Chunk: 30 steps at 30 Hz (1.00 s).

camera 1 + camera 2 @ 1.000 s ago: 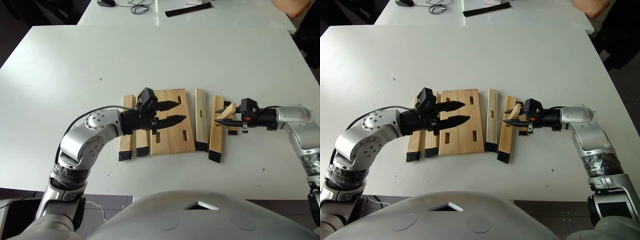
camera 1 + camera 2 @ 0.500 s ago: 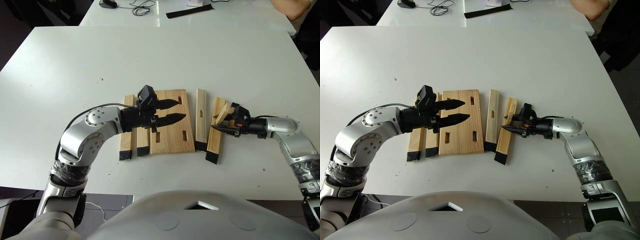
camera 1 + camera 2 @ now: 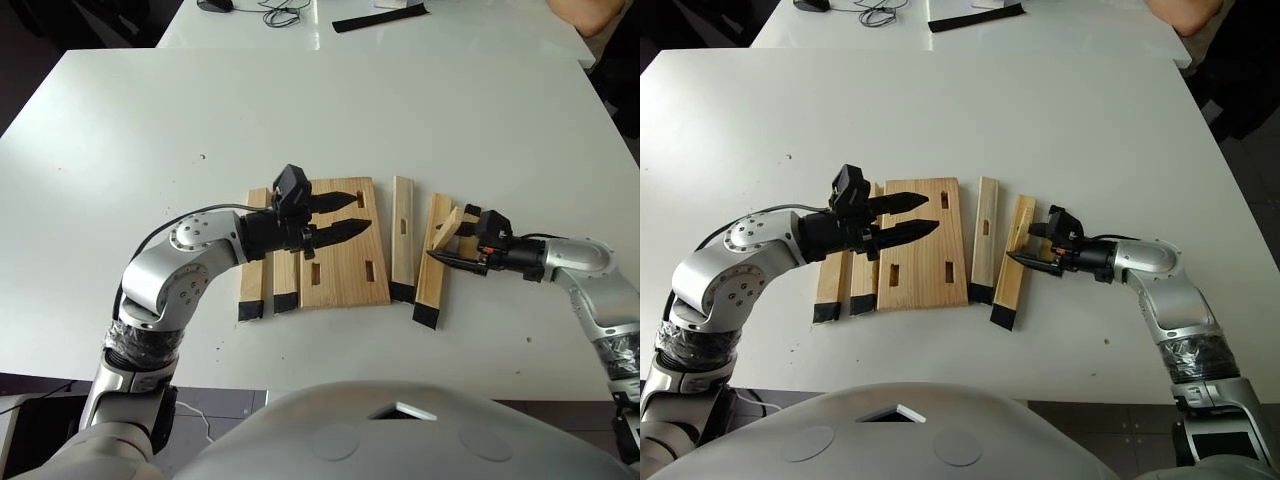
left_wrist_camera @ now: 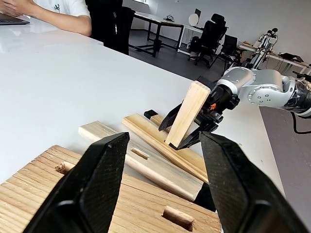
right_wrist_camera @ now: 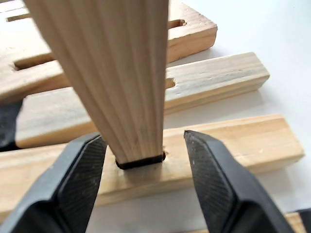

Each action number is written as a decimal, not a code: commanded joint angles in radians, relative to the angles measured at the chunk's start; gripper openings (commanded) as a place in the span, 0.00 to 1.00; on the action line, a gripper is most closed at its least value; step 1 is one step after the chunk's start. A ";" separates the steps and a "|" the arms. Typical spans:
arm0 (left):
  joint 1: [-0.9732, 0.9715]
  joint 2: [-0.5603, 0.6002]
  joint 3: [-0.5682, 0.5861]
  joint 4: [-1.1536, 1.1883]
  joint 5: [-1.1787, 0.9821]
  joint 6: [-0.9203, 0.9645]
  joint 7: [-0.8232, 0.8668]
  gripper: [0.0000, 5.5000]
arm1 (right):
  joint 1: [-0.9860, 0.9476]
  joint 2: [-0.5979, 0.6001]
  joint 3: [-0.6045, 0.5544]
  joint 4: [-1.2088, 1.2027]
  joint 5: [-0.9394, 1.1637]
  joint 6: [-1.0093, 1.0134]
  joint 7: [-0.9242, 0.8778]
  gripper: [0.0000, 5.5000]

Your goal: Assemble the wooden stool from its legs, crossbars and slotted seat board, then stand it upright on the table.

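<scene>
The slotted seat board [image 3: 345, 265] lies flat mid-table. My left gripper [image 3: 366, 210] hovers open just over its far half, with nothing between the fingers. Two legs [image 3: 270, 285] lie side by side at the board's left, a third leg [image 3: 402, 240] at its right. My right gripper [image 3: 440, 248] is part open around a short crossbar [image 3: 452, 222] that stands tilted. The crossbar's [image 5: 112, 63] lower end sits at a slot in the fourth leg [image 5: 218, 150], which lies flat. The left wrist view also shows that crossbar [image 4: 187, 114] leaning between the black fingers.
Bare white table surrounds the parts, with wide free room to the far side and left. A second table behind carries a black strip [image 3: 378, 20], a mouse [image 3: 212, 5] and cables. The table's front edge runs close below the parts.
My right gripper lowered the crossbar from above the fourth leg until its end met the leg's slot. My left gripper shifted slightly toward the board's far side, still open.
</scene>
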<state>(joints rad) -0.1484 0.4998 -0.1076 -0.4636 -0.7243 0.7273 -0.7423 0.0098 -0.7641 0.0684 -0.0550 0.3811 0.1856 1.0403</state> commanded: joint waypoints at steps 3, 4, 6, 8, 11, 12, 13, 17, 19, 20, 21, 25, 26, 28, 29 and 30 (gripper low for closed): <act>0.009 -0.014 0.017 -0.013 0.003 -0.005 0.031 0.49 | -0.020 -0.058 -0.144 -0.182 0.148 0.158 0.002 0.52; 0.014 -0.014 0.016 -0.017 0.003 -0.007 0.032 0.49 | -0.018 -0.067 -0.168 -0.213 0.176 0.183 0.003 0.52; 0.018 -0.014 0.017 -0.024 0.003 -0.006 0.035 0.49 | -0.013 -0.086 -0.219 -0.280 0.248 0.246 0.008 0.52; 0.019 -0.015 0.019 -0.025 0.003 -0.006 0.035 0.49 | -0.012 -0.098 -0.258 -0.338 0.317 0.296 0.014 0.52; 0.018 -0.016 0.019 -0.021 0.005 -0.009 0.033 0.49 | -0.052 -0.065 -0.278 -0.393 0.390 0.344 -0.037 0.52; 0.015 -0.016 0.019 -0.019 0.006 -0.009 0.032 0.49 | -0.065 -0.049 -0.271 -0.412 0.402 0.355 -0.063 0.52; 0.013 -0.017 0.018 -0.019 0.007 -0.009 0.032 0.49 | -0.071 -0.039 -0.259 -0.430 0.397 0.354 -0.079 0.52; -0.012 -0.019 0.034 -0.001 -0.001 -0.001 0.031 0.49 | -0.119 0.037 -0.189 -0.430 0.343 0.329 -0.159 0.52; -0.026 -0.025 0.038 0.015 0.008 -0.007 0.035 0.49 | -0.125 0.066 -0.171 -0.421 0.323 0.318 -0.184 0.47; -0.033 -0.032 0.040 0.021 0.005 -0.004 0.042 0.49 | -0.121 0.073 -0.163 -0.423 0.322 0.317 -0.186 0.44; -0.037 -0.038 0.042 0.023 0.002 0.000 0.047 0.49 | -0.120 0.081 -0.153 -0.426 0.316 0.318 -0.192 0.44; -0.022 -0.052 0.021 0.017 0.015 -0.004 0.058 0.49 | -0.140 0.117 -0.116 -0.380 0.264 0.300 -0.217 0.44; -0.020 -0.055 0.017 0.015 0.017 -0.004 0.061 0.49 | -0.149 0.125 -0.113 -0.366 0.260 0.299 -0.221 0.44; -0.025 -0.059 0.012 0.017 0.017 -0.002 0.061 0.49 | -0.173 0.142 -0.115 -0.343 0.258 0.301 -0.233 0.44; -0.025 -0.061 0.012 0.018 0.019 -0.002 0.063 0.49 | -0.188 0.155 -0.114 -0.336 0.261 0.303 -0.241 0.44; -0.024 -0.062 0.010 0.018 0.021 -0.002 0.064 0.49 | -0.201 0.165 -0.112 -0.332 0.261 0.303 -0.245 0.44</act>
<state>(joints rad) -0.1722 0.4367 -0.0881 -0.4434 -0.7140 0.7253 -0.6861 -0.1474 -0.6205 -0.0439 -0.4017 0.6463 0.4931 0.8094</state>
